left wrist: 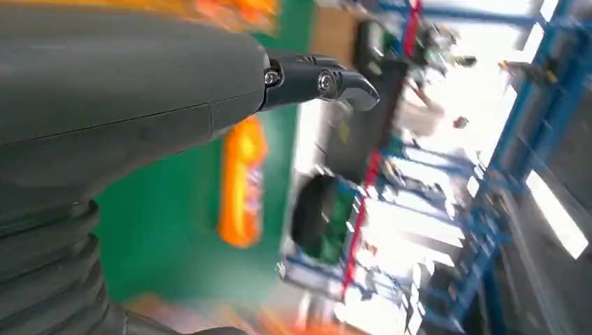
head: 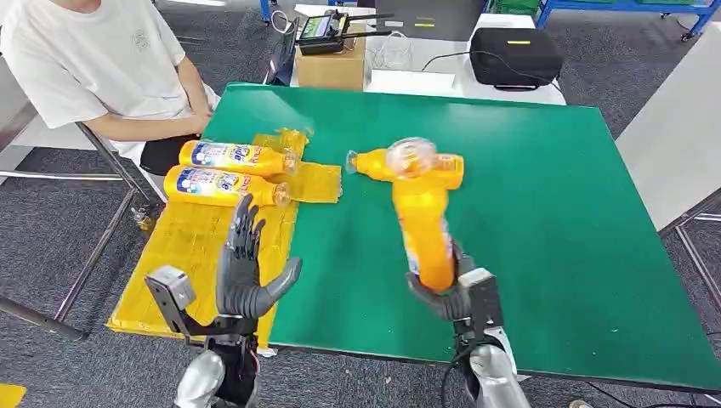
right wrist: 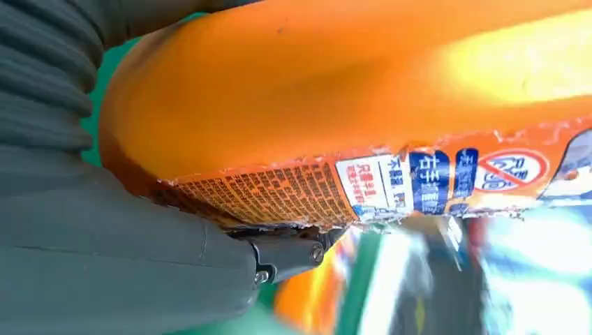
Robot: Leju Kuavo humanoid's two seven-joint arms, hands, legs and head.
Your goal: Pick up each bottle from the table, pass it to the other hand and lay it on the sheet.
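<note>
My right hand (head: 451, 293) grips the base of an orange bottle (head: 422, 225) and holds it upright above the green table (head: 544, 221), its clear cap toward the far side. The same bottle (right wrist: 363, 112) fills the right wrist view, label showing. Behind it a second orange bottle (head: 406, 167) lies on the table; the left wrist view shows an orange bottle (left wrist: 241, 183) as a blur on the green. Two more bottles (head: 234, 155) (head: 223, 184) lie side by side on the yellow sheet (head: 191, 255). My left hand (head: 245, 268) is raised over the sheet, fingers spread, holding nothing.
A person in a white shirt (head: 93, 64) sits at the table's far left corner. A cardboard box (head: 330, 68) and a black case (head: 514, 55) stand beyond the far edge. The sheet hangs over the table's left edge near a metal frame (head: 110, 221).
</note>
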